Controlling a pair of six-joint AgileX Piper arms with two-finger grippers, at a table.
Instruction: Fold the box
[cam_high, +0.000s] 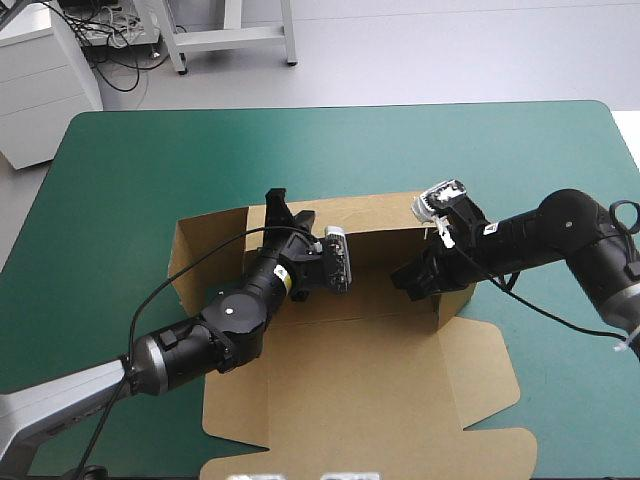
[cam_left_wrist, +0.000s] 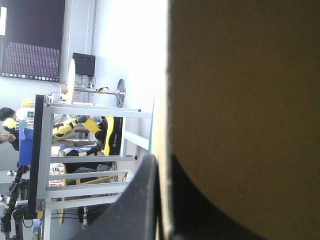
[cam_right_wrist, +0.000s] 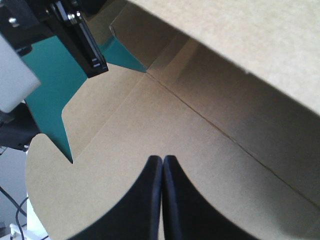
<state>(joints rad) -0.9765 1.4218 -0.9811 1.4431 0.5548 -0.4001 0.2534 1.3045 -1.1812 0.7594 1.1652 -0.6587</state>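
From where I stand, the left arm reaches in from the table's (cam_high: 110, 170) near left corner and slants up over the brown box (cam_high: 350, 390). The box lies about the middle of the teal-green cover, a little toward the near edge. Its broad near panel lies flat, with notched tabs at the near right. The long far wall stands raised.

The left gripper (cam_high: 288, 212) sits at that far wall, toward its left end. Its black fingers straddle the top edge, one on each side. Seen from its own wrist, the left gripper (cam_left_wrist: 164, 161) is all but closed with the sheet of the box (cam_left_wrist: 240, 100) pinched between the fingers. The board stands edge-on and runs straight ahead of them.

Further right, the far wall runs on to a short raised end wall beside the right arm. The right gripper (cam_high: 408, 278) is up near the top of the box, close to that right end and in front of the far wall.

In its wrist view the right gripper (cam_right_wrist: 163, 160) has its fingers pressed together in one point, with nothing between them. They sit high over the box (cam_right_wrist: 115, 150) floor near the top of the far wall. I cannot tell whether the tips touch the board.
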